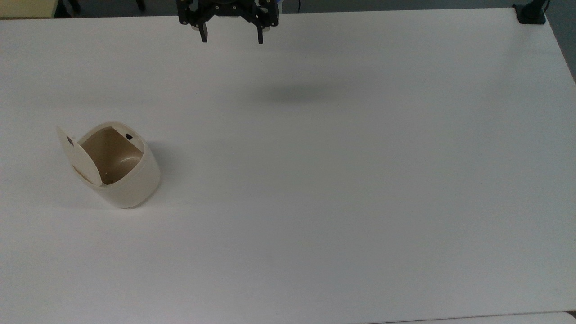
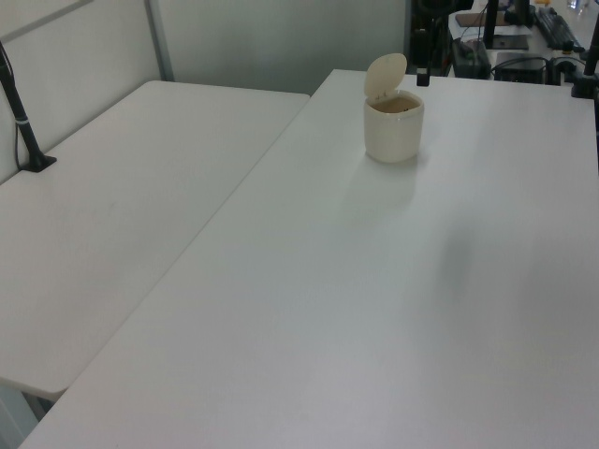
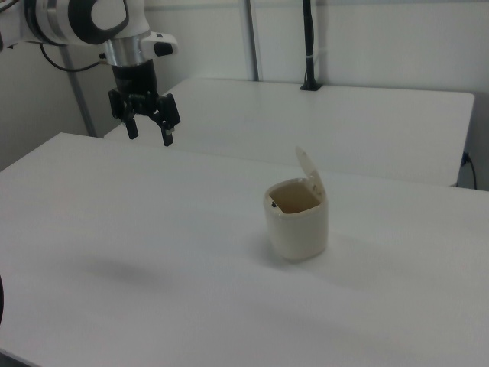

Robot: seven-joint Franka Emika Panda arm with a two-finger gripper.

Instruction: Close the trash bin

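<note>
At the top view's left, the small cream-beige plastic trash bin (image 1: 128, 180) stands on the white bench (image 1: 342, 189), its flat hinged lid (image 1: 80, 155) upright on the left rim and its tan-brown inside exposed. Further right, at the far edge, the black two-finger pincer (image 1: 232, 37) hangs high with fingers spread and empty, well apart from the bin. The risk I see is a sideways push on the lid shoving or tipping the light bin, since nothing braces it. Coming down off-centre could also miss the lid or jam a finger inside.
</note>
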